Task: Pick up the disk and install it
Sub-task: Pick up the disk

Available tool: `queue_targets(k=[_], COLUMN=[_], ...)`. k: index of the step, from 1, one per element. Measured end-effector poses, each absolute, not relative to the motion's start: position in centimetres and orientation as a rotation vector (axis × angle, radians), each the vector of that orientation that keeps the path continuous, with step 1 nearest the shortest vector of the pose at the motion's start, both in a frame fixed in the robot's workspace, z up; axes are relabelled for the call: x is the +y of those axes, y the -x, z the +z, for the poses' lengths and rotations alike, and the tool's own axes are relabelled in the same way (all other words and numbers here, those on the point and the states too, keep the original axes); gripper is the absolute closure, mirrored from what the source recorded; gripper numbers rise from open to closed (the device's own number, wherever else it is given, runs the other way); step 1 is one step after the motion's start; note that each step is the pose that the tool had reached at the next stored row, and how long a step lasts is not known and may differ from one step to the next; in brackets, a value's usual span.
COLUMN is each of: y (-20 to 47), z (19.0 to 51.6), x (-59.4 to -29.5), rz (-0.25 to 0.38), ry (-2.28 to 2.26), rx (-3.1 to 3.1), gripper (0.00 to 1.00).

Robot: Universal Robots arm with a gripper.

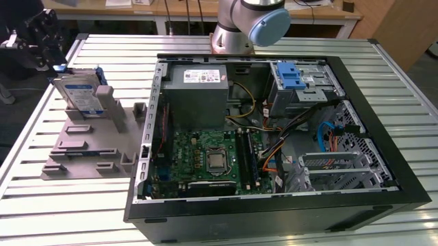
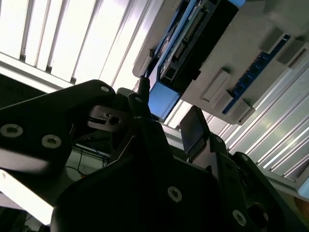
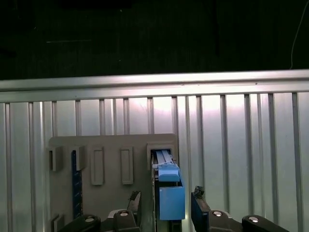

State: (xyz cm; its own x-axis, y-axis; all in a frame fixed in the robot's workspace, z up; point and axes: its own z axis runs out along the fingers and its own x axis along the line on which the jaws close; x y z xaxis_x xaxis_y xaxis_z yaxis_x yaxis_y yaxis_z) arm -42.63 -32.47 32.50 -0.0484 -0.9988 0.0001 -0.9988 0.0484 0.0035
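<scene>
In the exterior view, the disk (image 1: 79, 96) stands on edge in a grey holder (image 1: 89, 151) on the worktop (image 1: 274, 230), just beside the open computer case (image 1: 386, 154).

In the first wrist view, my gripper (image 3: 166, 210) is spread apart. Its fingers (image 3: 199, 209) flank the disk's blue frame without touching it. If I close off-centre, one finger would likely push the disk askew in its slot.

In the second wrist view, a pad sits near the frame's edge. I judge that a shallow hold on the plastic could slip.

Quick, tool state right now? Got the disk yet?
Tool: open, holding nothing; its fingers sit either side of the disk, which stands in the grey holder.
</scene>
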Motion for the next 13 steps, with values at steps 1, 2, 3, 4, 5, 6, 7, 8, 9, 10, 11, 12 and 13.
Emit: queue_targets(k=[1, 2, 3, 4, 5, 6, 7, 8, 9, 10, 11, 12, 13], y=[42.6, 42.6, 42.6, 42.6, 42.6, 42.6, 42.7, 42.7, 42.7, 42.7, 42.7, 42.7, 42.7], z=[32.4, 32.3, 32.1, 32.0, 31.9, 31.7, 31.5, 31.4, 31.2, 31.1, 30.9, 30.7, 30.6], x=[-32.5, -32.5, -32.5, -32.5, -32.5, -32.5, -32.5, -32.5, -32.5, -32.5, -32.5, -32.5, -32.5], rz=[-0.004, -0.004, -0.004, -0.004, -0.004, -0.004, -0.004, -0.004, -0.004, -0.004, -0.004, -0.004, -0.005], ry=[-2.165, -2.165, -2.165, -2.165, -2.165, -2.165, -2.165, -2.165, -2.165, -2.165, -2.165, -2.165, -2.164], rx=[-2.273, -2.273, -2.273, -2.273, -2.273, -2.273, -2.273, -2.273, -2.273, -2.273, -2.273, -2.273, -2.272], gripper=[0.47, 0.47, 0.47, 0.47, 0.47, 0.47, 0.47, 0.47, 0.47, 0.47, 0.47, 0.47, 0.47])
